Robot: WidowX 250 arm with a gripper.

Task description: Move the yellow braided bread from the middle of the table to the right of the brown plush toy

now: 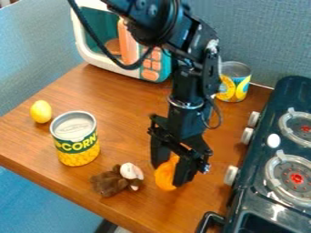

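The black gripper (170, 169) hangs down over the front middle of the wooden table (124, 107), its two fingers on either side of an orange object (165, 175). The fingers are closed against the orange object, which is low at the tabletop and partly hidden by the right finger. Just left of it lies a small brown and white plush toy (115, 179). Farther left stands a corn can (75, 139), upright, and beyond that a yellow lemon (41, 111) lies near the table's left side.
A toy microwave (161, 66) stands at the back left. Behind the arm is another can (234, 82) with a yellow and blue label. A dark toy stove (261, 179) with knobs and burners runs along the right side. The table's front edge lies just in front of the plush toy.
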